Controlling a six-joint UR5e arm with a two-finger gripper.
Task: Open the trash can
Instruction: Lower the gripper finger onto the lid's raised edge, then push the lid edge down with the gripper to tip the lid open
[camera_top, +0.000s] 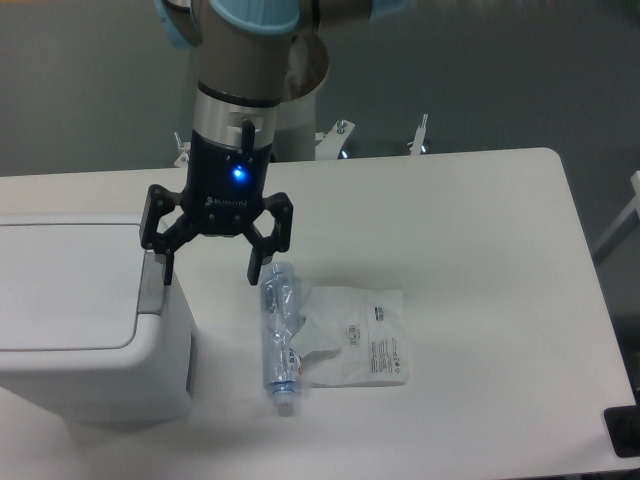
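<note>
Spread wide, the hand (210, 270) hangs above the right edge of the trash can (90, 320), holding nothing; a blue light glows on its black body. One fingertip sits over or just beside the grey latch strip (150, 285) at the bin's right side, the other hangs over bare worktop (480, 250), close to the top of the crushed bottle (279, 335). Whether that left fingertip touches the strip or only hovers above it cannot be told from this one view.

The trash can stands at the left edge of the worktop, its flat lid (65, 285) down and closed — so the opening itself looks not yet begun. This reads as the approach step: the hand is getting into place near the lid's edge. The next move likely calls for pressing the latch with a finger, then lifting so the lid swings about its hinge. If the grey strip is indeed the latch, the free edge lies on the right side, and the hand need not reach across.

The bin is cut off by the left border of the picture, so its left side and any handle there stay unseen. The arm above the wrist is cropped at the top. Beside the bottle lies a white plastic bag (362, 338) with printing too small to read.
</note>
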